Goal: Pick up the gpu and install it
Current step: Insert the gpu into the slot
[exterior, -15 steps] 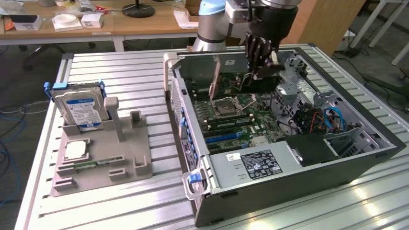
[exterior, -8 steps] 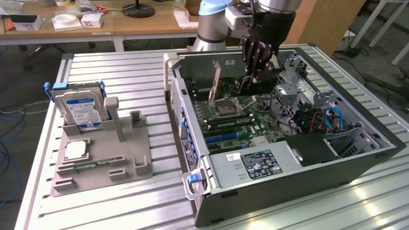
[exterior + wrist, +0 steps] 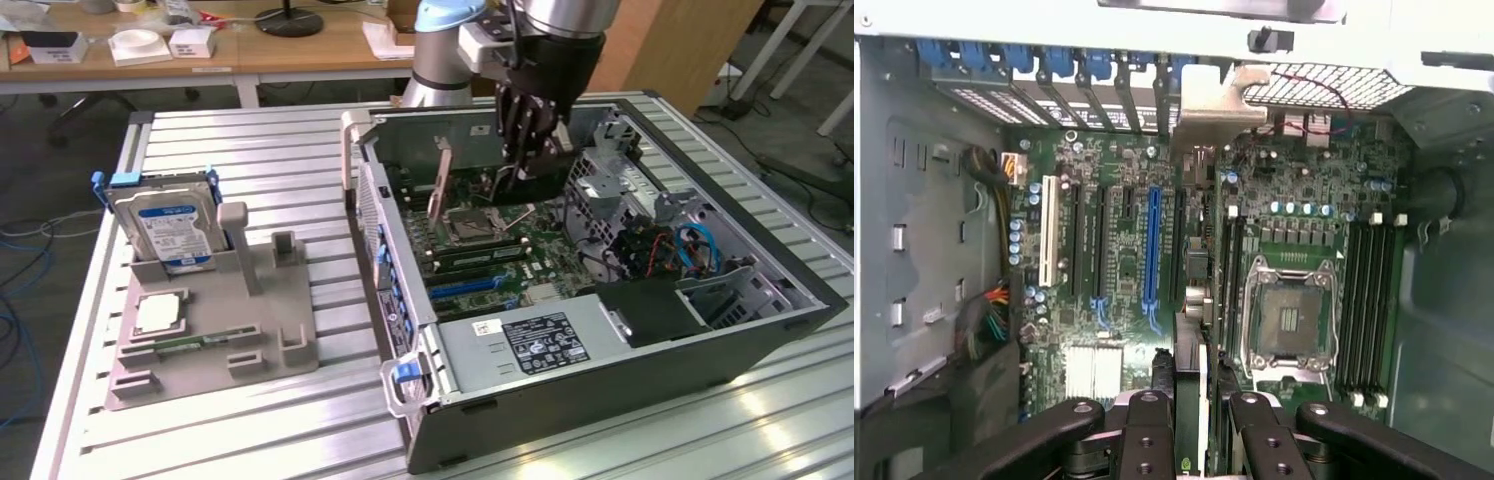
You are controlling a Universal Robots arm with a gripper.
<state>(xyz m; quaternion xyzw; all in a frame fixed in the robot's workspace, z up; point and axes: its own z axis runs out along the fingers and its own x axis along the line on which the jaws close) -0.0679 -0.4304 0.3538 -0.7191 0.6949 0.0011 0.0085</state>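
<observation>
My gripper (image 3: pixel 530 165) hangs inside the open computer case (image 3: pixel 747 335), shut on the gpu (image 3: pixel 547 182), which shows as a dark block under the black fingers (image 3: pixel 514 125). In the wrist view the gpu (image 3: pixel 1191 360) appears edge-on between the fingers (image 3: pixel 1146 430), its beige end bracket (image 3: pixel 1219 95) toward the case's rear slot openings. The card is held upright above the green motherboard (image 3: pixel 1114 190), just beside the long blue slot (image 3: pixel 1152 250) and apart from it. The empty processor socket (image 3: pixel 1289 320) lies on the card's other side.
On the exterior view's left, a grey fixture (image 3: pixel 267 340) holds a silver hard drive (image 3: pixel 167 225), a processor chip (image 3: pixel 160 312) and a memory stick (image 3: pixel 187 345). A power supply (image 3: pixel 527 345) and cables (image 3: pixel 694 250) crowd the case. Desks stand behind.
</observation>
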